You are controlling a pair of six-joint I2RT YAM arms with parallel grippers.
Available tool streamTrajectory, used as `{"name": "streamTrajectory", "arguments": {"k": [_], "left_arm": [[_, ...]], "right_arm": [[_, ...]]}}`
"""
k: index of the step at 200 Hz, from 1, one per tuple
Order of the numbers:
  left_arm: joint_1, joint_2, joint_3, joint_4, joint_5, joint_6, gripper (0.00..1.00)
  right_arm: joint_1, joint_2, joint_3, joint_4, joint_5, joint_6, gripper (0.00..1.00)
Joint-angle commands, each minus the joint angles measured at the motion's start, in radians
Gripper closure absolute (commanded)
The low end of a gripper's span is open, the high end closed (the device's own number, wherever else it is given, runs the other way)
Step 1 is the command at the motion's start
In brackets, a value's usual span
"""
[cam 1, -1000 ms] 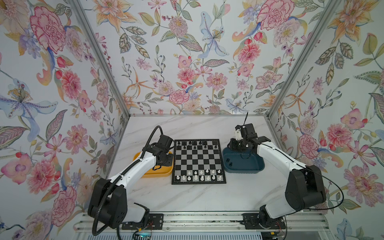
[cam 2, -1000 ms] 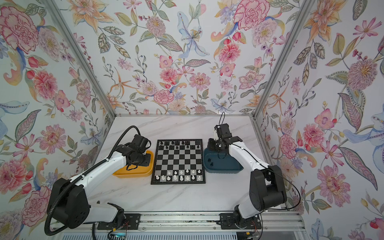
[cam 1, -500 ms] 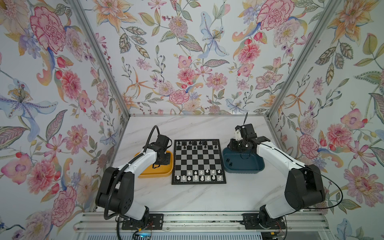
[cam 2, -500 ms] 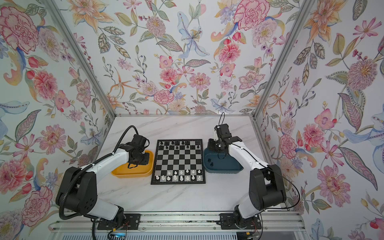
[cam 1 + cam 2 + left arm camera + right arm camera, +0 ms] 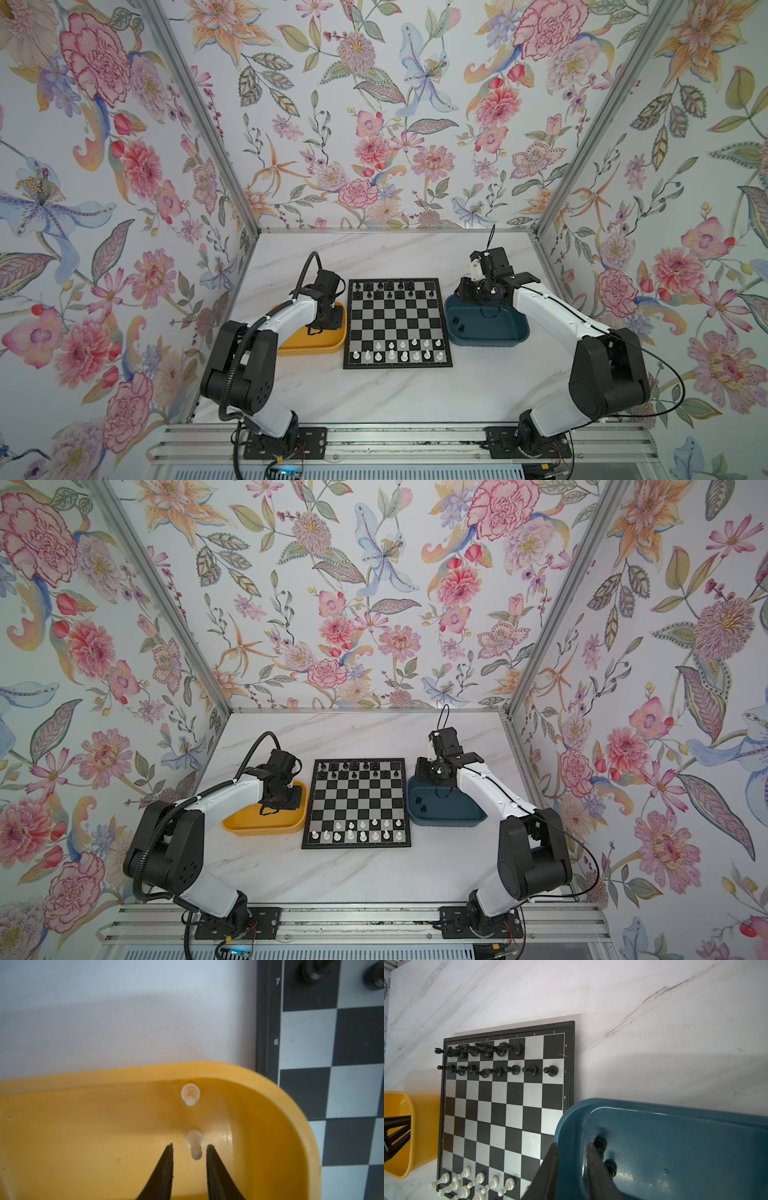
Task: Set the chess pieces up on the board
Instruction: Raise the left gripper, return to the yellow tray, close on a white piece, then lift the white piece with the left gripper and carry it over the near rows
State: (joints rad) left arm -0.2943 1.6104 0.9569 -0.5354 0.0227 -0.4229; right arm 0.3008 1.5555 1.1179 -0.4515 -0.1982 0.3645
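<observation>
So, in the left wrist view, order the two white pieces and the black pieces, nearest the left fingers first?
1. White piece between the fingers, in the yellow tray.
2. White piece at the tray wall.
3. Black pieces, on the board.

board [image 5: 397, 324] between trays [image 5: 307, 347], pieces [image 5: 391, 354] on board

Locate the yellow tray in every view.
In a top view: yellow tray left of the board.
In a top view: same spot.
Left wrist: tray in the foreground, holding two white pieces.
Right wrist: tray across the board from the dark blue tray.
Shared landmark: the board.
</observation>
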Motion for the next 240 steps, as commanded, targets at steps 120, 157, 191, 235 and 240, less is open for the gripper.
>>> {"name": "streamTrajectory", "arguments": {"k": [120, 157, 191, 235, 240], "left_arm": [[0.010, 0.062, 0.012, 0.031, 0.025, 0.025, 0.78], [0.010, 0.067, 0.011, 0.035, 0.028, 0.025, 0.81], [0.010, 0.068, 0.012, 0.035, 0.031, 0.027, 0.85], [0.007, 0.053, 0.022, 0.014, 0.027, 0.026, 0.92], [0.009, 0.049, 0.024, 0.010, 0.025, 0.025, 0.93]], "right_arm": [[0.004, 0.012, 0.005, -0.012, 0.011, 0.017, 0.74], [0.005, 0.011, 0.002, -0.012, 0.013, 0.019, 0.74], [0.005, 0.011, 0.000, -0.011, 0.015, 0.021, 0.74], [0.005, 0.012, 0.000, -0.009, 0.014, 0.022, 0.74], [0.006, 0.012, -0.001, -0.009, 0.014, 0.022, 0.74]]}}
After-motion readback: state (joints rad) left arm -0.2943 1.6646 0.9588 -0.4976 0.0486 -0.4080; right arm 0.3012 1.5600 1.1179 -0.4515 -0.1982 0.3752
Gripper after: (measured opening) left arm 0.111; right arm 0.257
